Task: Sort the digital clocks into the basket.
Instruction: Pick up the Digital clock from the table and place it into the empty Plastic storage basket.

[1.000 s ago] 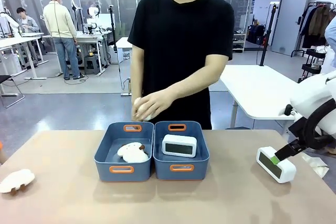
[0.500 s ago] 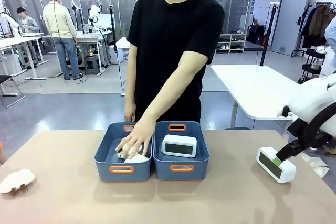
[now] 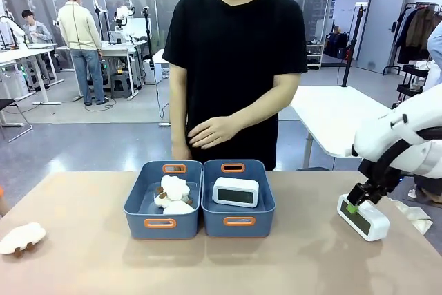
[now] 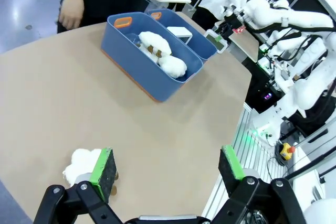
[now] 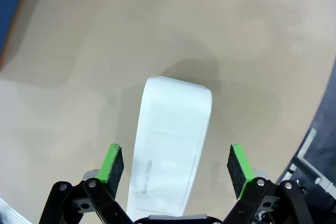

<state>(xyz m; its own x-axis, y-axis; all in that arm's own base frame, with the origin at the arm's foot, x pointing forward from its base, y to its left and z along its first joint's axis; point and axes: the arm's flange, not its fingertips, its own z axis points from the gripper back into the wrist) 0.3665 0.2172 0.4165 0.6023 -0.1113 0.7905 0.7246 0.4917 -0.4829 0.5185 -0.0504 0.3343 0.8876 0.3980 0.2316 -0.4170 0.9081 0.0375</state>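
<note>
clock [image 5: 170,145] lower end cut off at bottom edge; soft toy [image 4: 77,165] half hidden behind left gripper [image 4: 167,167] pad [image 4: 103,170]

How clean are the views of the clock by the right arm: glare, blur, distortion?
Front view: sharp, evenly lit, clock clear, no glare. Right wrist view: its white top nearly washed out, markings faint, soft shadow beyond it. Left wrist view: sharp, wide-angle stretch toward the edges.

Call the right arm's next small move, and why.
Probably lower slightly and close the right gripper on the white rounded plastic digital clock: the open green pads flank it on the table, apart from its sides. It lies outside the blue plastic basket.
</note>
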